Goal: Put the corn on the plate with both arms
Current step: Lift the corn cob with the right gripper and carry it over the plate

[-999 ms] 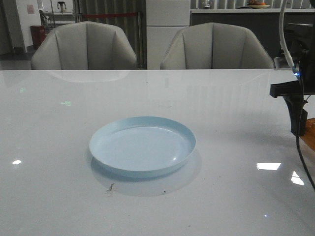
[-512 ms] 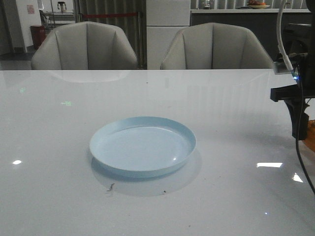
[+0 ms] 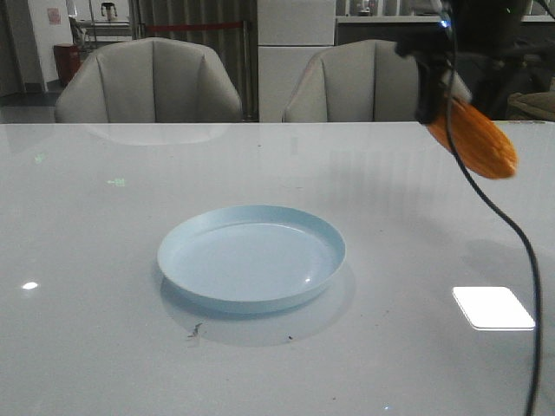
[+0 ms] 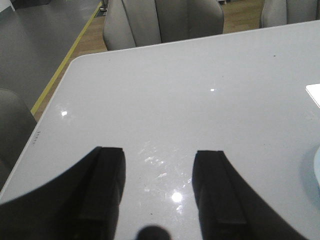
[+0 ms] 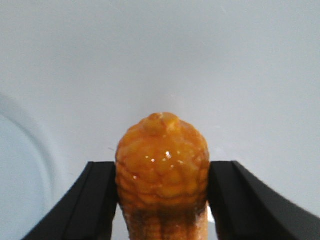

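The pale blue plate (image 3: 251, 257) sits empty at the middle of the white table. My right gripper (image 3: 447, 108) is shut on the orange corn (image 3: 475, 139) and holds it high above the table, to the right of the plate and behind it, its free end pointing down to the right. In the right wrist view the corn (image 5: 161, 165) is pinched between both black fingers (image 5: 100, 197), and the plate's rim (image 5: 30, 150) shows at the edge. My left gripper (image 4: 159, 172) is open and empty above bare table; it does not show in the front view.
Two grey chairs (image 3: 149, 82) stand behind the table's far edge. The right arm's cable (image 3: 520, 260) hangs down over the table's right side. In the left wrist view the table's corner (image 4: 75, 60) and a chair (image 4: 160, 22) lie beyond the fingers.
My right gripper has risen from low at the table's right edge and swung left, lifting the corn high into full view. The plate has not moved.
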`<control>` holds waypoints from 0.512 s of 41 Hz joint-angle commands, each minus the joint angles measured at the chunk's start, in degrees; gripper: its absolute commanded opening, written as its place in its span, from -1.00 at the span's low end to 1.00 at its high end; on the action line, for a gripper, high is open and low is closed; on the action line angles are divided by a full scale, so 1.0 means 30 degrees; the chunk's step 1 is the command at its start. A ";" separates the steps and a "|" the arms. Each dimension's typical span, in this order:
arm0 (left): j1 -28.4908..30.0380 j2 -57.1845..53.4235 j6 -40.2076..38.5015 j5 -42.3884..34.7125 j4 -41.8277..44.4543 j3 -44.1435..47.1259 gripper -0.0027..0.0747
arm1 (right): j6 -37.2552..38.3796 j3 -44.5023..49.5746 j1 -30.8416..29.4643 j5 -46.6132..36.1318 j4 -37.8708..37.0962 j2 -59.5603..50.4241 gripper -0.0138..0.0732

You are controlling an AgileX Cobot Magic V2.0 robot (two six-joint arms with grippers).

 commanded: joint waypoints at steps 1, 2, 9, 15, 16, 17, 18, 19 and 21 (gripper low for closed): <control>0.0057 -0.0038 -0.0232 -0.1661 -0.0024 -0.0577 0.05 | -0.0463 -0.2677 0.1100 0.1038 0.1778 -0.1175 -0.53; 0.0057 -0.0038 -0.0232 -0.1661 -0.0024 -0.0577 0.05 | -0.0468 -0.2991 0.1470 0.0918 0.2139 -0.1168 -0.53; 0.0057 -0.0038 -0.0232 -0.1661 -0.0024 -0.0577 0.05 | -0.0468 -0.4195 0.3913 0.0370 0.2889 -0.0767 -0.53; 0.0057 -0.0038 -0.0232 -0.1661 -0.0024 -0.0577 0.05 | -0.0557 -0.4217 0.5971 0.0376 0.2865 0.0362 -0.53; 0.0057 -0.0038 -0.0232 -0.1661 -0.0024 -0.0577 0.05 | -0.0582 -0.4217 0.6208 0.0359 0.2865 0.0575 -0.53; 0.0057 -0.0038 -0.0232 -0.1661 -0.0024 -0.0577 0.05 | -0.0635 -0.4217 0.6498 0.0359 0.2865 0.0867 -0.53; 0.0057 -0.0038 -0.0232 -0.1661 -0.0024 -0.0577 0.05 | -0.0668 -0.4217 0.6755 0.0359 0.2865 0.1096 -0.53; 0.0057 -0.0038 -0.0232 -0.1661 -0.0024 -0.0577 0.05 | -0.0670 -0.4231 0.6922 0.0382 0.2865 0.1400 -0.53; 0.0057 -0.0038 -0.0232 -0.1661 -0.0024 -0.0577 0.05 | -0.0670 -0.4231 0.7227 0.0452 0.2865 0.1855 -0.53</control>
